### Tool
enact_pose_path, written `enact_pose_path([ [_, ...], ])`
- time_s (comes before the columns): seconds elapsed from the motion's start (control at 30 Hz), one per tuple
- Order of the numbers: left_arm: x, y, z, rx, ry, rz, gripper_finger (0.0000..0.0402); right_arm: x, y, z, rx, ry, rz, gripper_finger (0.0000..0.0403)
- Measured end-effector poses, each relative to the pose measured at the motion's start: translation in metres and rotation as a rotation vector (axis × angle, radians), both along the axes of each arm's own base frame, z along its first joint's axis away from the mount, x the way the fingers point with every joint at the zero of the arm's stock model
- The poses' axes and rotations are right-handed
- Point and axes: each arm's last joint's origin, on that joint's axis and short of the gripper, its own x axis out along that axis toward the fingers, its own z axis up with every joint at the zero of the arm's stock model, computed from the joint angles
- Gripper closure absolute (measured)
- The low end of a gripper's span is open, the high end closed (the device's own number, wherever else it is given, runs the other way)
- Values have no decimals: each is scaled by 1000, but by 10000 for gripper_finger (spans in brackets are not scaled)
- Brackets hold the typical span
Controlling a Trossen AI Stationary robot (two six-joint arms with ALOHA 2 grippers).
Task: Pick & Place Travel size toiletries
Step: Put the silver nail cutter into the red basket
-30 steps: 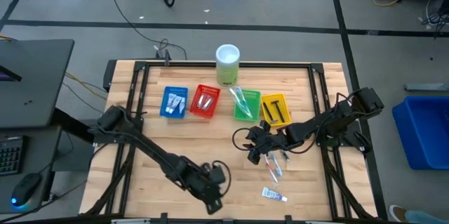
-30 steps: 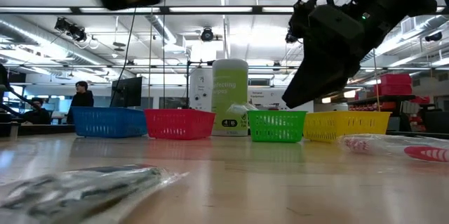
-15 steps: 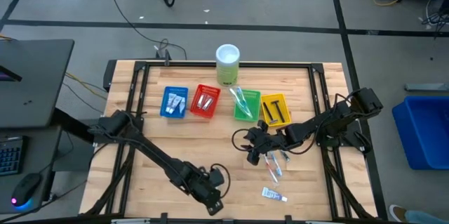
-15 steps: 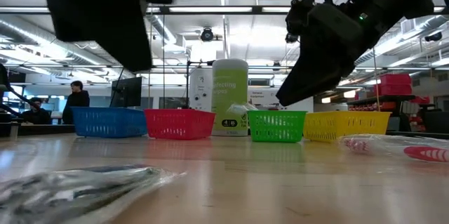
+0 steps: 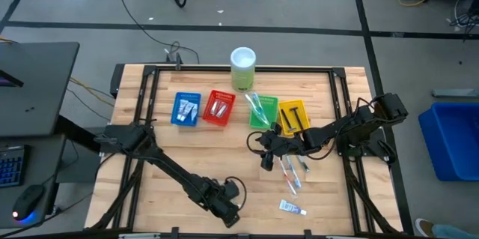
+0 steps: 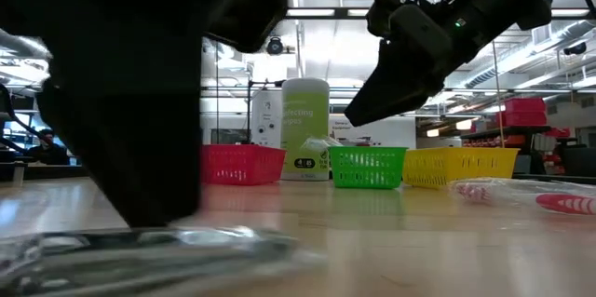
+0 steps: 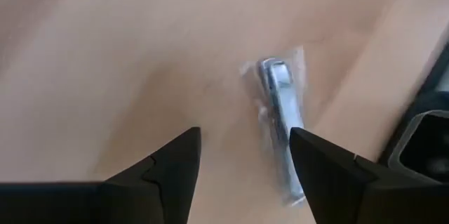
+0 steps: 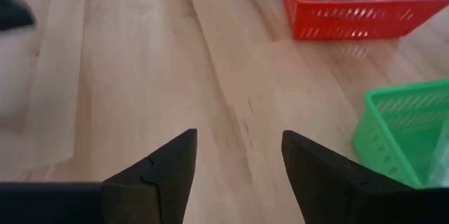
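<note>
A slim silvery toiletry in a clear wrapper [image 7: 280,129] lies flat on the wood near the table's near edge. It also shows in the low view [image 6: 140,249]. My left gripper [image 7: 245,157] hangs open just above it, pointing steeply down, with the wrapper ahead of its fingers and none of it between them. In the high view my left gripper [image 5: 227,210] hides the wrapper. My right gripper [image 8: 238,157] is open over bare wood at mid-table [image 5: 263,151]. Wrapped toothbrushes [image 5: 292,173] and a white tube [image 5: 292,208] lie to its right.
Four trays stand in a row at the back: blue [image 5: 185,109], red [image 5: 218,108], green [image 5: 260,112] and yellow [image 5: 293,116], each with items in it. A pale green cylinder with a white top [image 5: 243,68] stands behind them. The table's near edge rail [image 7: 421,140] is close to the wrapper.
My left gripper has come down toward the wrapped toiletry near the table's near edge and now fills the left of the low view. My right gripper has swung a little toward the table's left. The silvery toiletry has shifted a little; the others have stayed in place.
</note>
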Motion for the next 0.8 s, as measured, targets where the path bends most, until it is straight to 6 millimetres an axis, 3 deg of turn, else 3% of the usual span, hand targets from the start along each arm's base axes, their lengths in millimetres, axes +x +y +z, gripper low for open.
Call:
enact_pose_path([
  [0.2,1,1,-7,21,28,-11,173,2,-8,0,-11,6,-17,183],
  [0.37,2,0,-6,76,-12,-165,183,3,-11,0,23,11,5,192],
  [0.6,9,-4,13,104,22,-187,196,3,-12,-1,49,19,13,202],
  [0.8,12,-16,23,74,-70,-193,205,2,-11,-2,49,27,15,208],
])
